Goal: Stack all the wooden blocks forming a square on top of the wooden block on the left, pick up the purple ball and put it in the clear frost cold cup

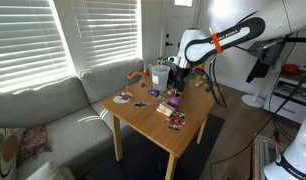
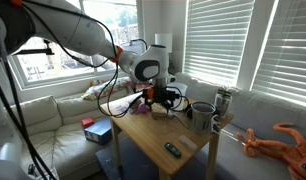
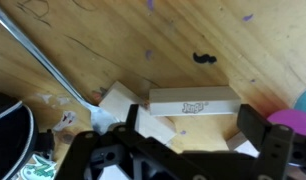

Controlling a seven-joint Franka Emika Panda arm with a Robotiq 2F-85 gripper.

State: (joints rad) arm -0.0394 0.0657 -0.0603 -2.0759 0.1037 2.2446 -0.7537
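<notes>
In the wrist view a pale wooden block (image 3: 193,101) printed with a logo lies flat on the table. A second block (image 3: 118,100) lies at its left end and a third block (image 3: 245,146) at the lower right. The purple ball (image 3: 295,120) shows at the right edge, partly cut off. My gripper (image 3: 188,135) hovers open just over the blocks, its dark fingers (image 3: 259,126) standing on either side of the gap, the printed block between them. In both exterior views the gripper (image 1: 177,82) (image 2: 159,98) hangs low over the table. A whitish cup (image 1: 158,75) (image 2: 201,115) stands near the table's edge.
A thin silver rod (image 3: 43,65) runs diagonally at the left of the wrist view, beside a dark round object (image 3: 8,140). Small clutter items (image 1: 123,97) (image 2: 173,150) lie on the wooden table (image 1: 158,125). A sofa (image 1: 43,105) flanks it.
</notes>
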